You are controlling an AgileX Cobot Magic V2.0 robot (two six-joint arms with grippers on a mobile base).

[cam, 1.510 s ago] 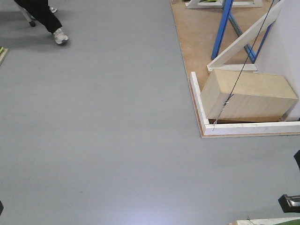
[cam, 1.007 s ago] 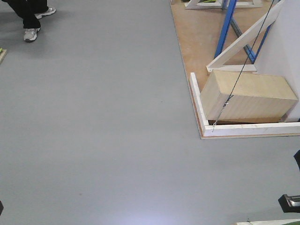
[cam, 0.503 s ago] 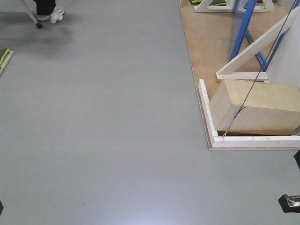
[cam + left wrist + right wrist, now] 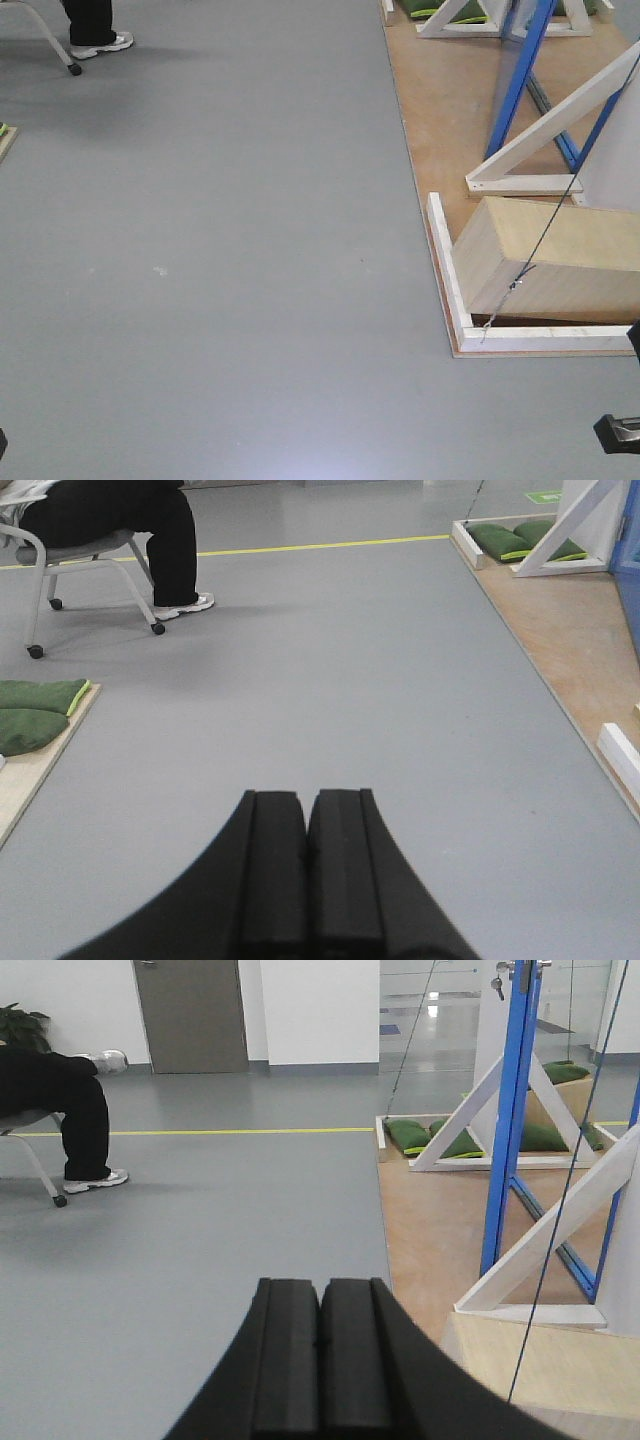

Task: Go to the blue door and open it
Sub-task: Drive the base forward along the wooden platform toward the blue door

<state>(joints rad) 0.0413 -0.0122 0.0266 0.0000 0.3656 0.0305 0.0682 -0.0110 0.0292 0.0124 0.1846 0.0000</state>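
Found left end effector (image 4: 305, 815) clenched, pads touching, nothing held, hanging over grey floor (image 4: 350, 680). Found right end effector (image 4: 320, 1300) likewise pressed closed and bare. Spotted wooden box (image 4: 560, 260) front-right, sitting on plywood platform (image 4: 430, 120) inside white corner rail (image 4: 449, 270). Saw thin cable (image 4: 548, 232) running down across box to rail corner. Saw white diagonal braces (image 4: 555, 115) just behind box. Located blue door (image 4: 505, 1140) beyond braces on same platform: upright, seen nearly edge-on, ahead-right of right arm, well apart from both end effectors. Could not read handle area, cropped at top of right wrist view. Noted green bags (image 4: 410, 1135) at platform's far end. Saw seated person (image 4: 80, 1110) on chair (image 4: 43, 600) far left, yellow floor line (image 4: 200, 1132) behind, grey door (image 4: 190, 1010) in back wall.
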